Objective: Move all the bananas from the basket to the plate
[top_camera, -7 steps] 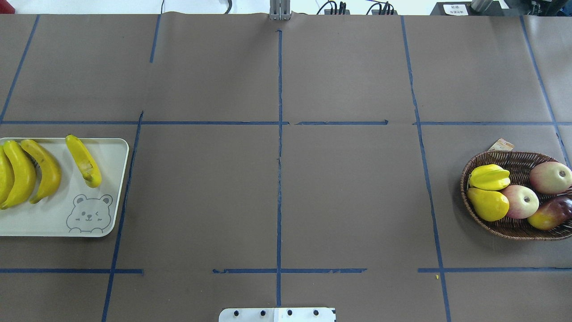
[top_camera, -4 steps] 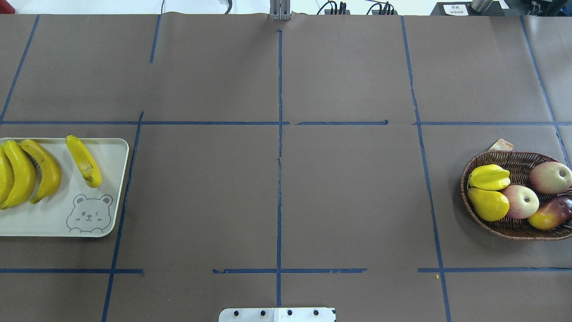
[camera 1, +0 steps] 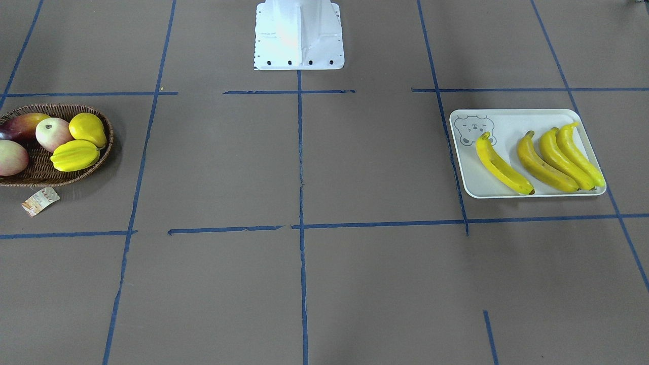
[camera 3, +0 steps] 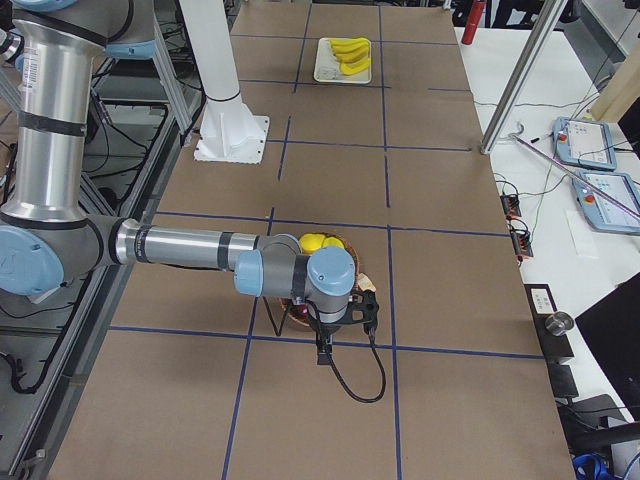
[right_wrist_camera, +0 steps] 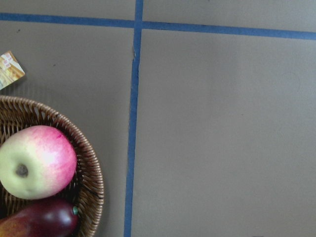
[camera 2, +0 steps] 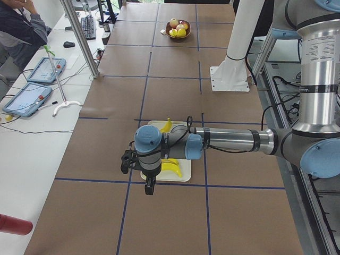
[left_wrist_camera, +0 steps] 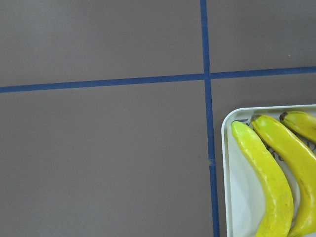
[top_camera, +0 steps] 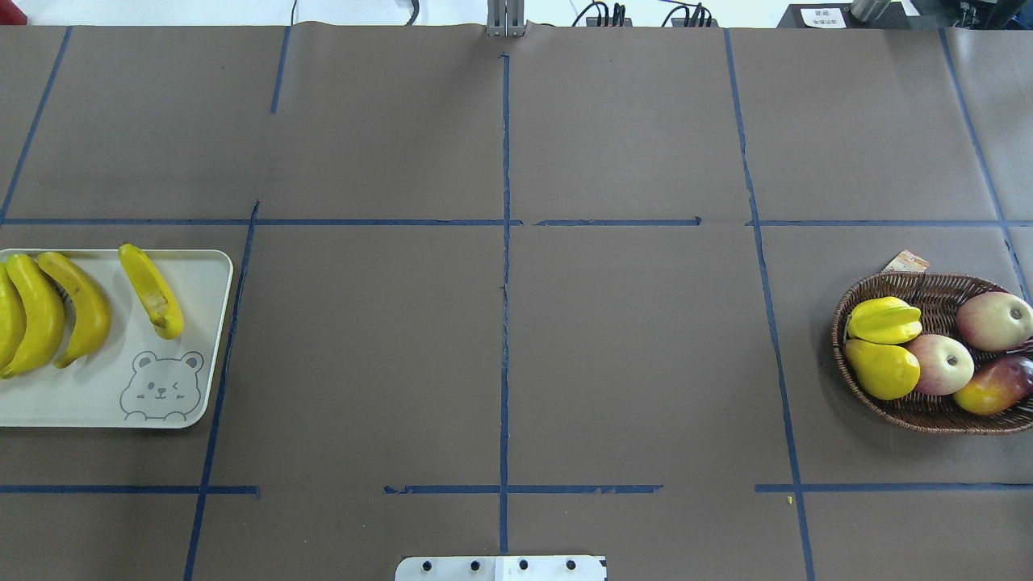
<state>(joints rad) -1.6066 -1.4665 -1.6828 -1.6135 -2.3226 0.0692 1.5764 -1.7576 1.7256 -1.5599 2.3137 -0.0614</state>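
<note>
Four yellow bananas (camera 1: 542, 163) lie side by side on the pale bear-face plate (camera 1: 512, 121); the overhead view shows them (top_camera: 81, 303) on the plate (top_camera: 97, 395) at the table's left edge. The wicker basket (camera 1: 76, 175) holds no banana. My left gripper (camera 2: 149, 187) shows only in the exterior left view, hanging over the plate's outer end; I cannot tell if it is open. My right gripper (camera 3: 322, 352) shows only in the exterior right view, above the basket; I cannot tell its state. The left wrist view shows the plate's corner (left_wrist_camera: 227, 148) with bananas (left_wrist_camera: 266, 173).
The basket (top_camera: 912, 415) holds a ridged starfruit (top_camera: 884, 319), a yellow pear-like fruit (top_camera: 881, 368), two apples (top_camera: 940, 363) and a dark red mango (top_camera: 997, 386). A small paper tag (camera 1: 40, 201) lies beside it. The white robot base (camera 1: 299, 35) stands at the middle of the table's edge.
</note>
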